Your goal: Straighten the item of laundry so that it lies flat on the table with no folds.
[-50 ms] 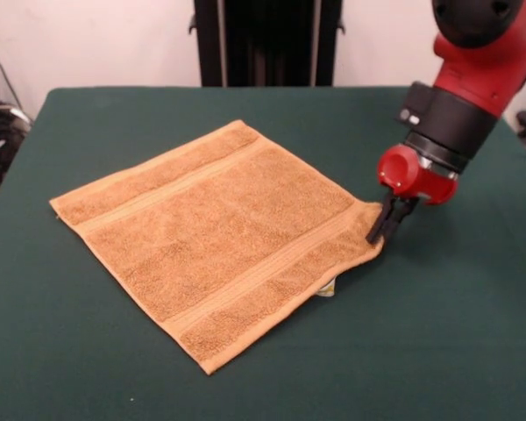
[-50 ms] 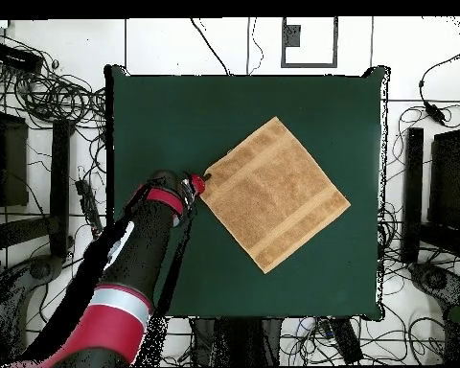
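Your towel lies spread open near the middle of the table, set diamond-wise so its corners point toward the table's edges rather than its sides. From the front view the cloth reads as flat across its whole face, with two woven bands running parallel near opposite edges. No fold shows in the body of it. A small white label peeks from under the edge close to the right-hand corner, and that corner itself looks slightly lifted or puckered.

Your gripper is down at that same corner, its dark fingers touching the towel's tip. They appear clenched on the corner of the towel, close together with cloth between them. In the overhead view the gripper meets the towel at one corner, with the red and black arm reaching in over the table.
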Tool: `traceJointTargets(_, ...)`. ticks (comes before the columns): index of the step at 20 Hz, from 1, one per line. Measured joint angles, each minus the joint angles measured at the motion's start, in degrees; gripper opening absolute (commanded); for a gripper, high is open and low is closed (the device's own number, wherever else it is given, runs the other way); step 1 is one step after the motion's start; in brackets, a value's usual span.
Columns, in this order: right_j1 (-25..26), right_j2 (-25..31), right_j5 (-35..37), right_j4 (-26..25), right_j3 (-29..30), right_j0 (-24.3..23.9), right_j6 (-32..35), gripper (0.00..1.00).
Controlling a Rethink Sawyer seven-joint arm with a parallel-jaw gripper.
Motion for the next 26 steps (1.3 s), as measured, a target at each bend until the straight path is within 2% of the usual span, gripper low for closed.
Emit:
traceJointTargets(20, -0.79, -0.37, 0.12, 2.81, -2.8, 0.28, 0.01, 1.0)
traceJointTargets(26, -4.45, 0.71, 0.14, 3.81, -1.48, -0.62, 0.01, 1.0)
